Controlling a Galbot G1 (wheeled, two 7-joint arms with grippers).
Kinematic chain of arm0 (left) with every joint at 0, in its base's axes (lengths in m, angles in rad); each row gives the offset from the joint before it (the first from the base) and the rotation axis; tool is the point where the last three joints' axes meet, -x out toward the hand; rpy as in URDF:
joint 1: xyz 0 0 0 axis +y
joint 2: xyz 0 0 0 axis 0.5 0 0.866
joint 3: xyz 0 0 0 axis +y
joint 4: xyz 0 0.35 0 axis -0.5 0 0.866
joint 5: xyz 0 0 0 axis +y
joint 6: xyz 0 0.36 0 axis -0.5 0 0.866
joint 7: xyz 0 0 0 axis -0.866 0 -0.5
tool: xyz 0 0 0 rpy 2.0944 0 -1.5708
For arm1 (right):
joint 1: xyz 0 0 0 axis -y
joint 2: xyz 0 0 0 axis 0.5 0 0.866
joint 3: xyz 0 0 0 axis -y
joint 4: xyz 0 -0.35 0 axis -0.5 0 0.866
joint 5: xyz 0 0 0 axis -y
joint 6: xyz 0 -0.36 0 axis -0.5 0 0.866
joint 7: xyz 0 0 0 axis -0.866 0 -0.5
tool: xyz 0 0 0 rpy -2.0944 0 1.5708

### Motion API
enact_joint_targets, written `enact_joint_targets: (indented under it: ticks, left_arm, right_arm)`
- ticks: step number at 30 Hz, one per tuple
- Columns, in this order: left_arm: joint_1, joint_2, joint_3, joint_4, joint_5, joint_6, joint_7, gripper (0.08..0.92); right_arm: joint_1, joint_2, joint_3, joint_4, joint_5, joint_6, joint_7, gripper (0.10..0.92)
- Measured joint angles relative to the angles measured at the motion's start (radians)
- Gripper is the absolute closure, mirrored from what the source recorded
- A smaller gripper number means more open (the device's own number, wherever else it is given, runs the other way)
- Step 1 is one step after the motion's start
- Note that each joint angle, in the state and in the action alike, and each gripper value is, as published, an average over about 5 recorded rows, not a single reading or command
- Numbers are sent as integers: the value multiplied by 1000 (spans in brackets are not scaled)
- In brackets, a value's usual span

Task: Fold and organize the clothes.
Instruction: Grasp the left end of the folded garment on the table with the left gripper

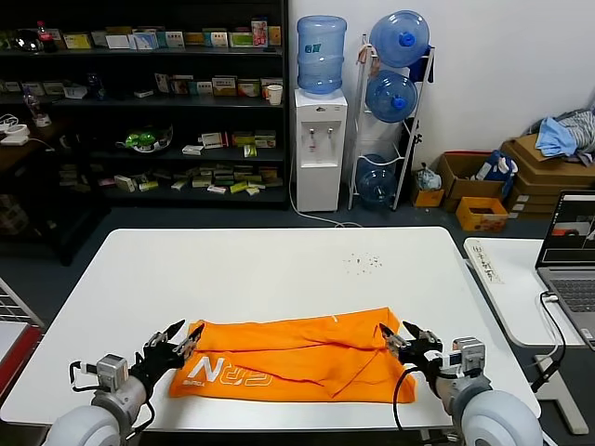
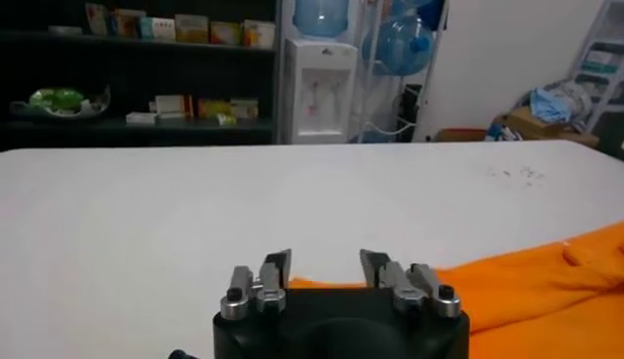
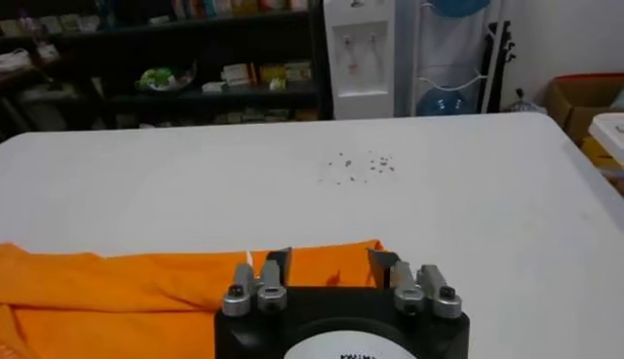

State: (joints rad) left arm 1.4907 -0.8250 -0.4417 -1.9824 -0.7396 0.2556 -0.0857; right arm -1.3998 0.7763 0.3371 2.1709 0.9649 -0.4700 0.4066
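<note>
The left gripper (image 1: pixel 185 338) has its jaws spread apart with nothing between them, poised at the left end of the orange T-shirt (image 1: pixel 297 358); in the left wrist view the gripper (image 2: pixel 326 270) shows a clear gap between its two fingers, with the orange T-shirt (image 2: pixel 546 293) lying just past them. The right gripper (image 1: pixel 398 338) is likewise parted and empty, sitting at the shirt's right end, and its own wrist view shows the gripper (image 3: pixel 327 263) standing wide over the orange edge of the T-shirt (image 3: pixel 127 288). The T-shirt lies folded into a long band across the near part of the white table (image 1: pixel 279 265), reaching from one gripper to the other, with white block lettering showing upside down near its left end and creases running across the middle. A scatter of small dark specks (image 1: pixel 363 262) sits on the table farther back, well apart from the shirt. A laptop (image 1: pixel 569 251) stands open on a second table to the right.
</note>
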Motion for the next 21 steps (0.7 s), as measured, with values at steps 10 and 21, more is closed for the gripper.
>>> enact_joint_targets:
  ticks: [10,21]
  left_arm:
    - [33,-82,-10,49,43,-27,21,180]
    - [14,-153,-7,131,67,-66,35,177]
  right_arm:
    - [-79,18,91,32,-26,17,-22,203]
    - [-116,32,140,48,-33,23,-25,203]
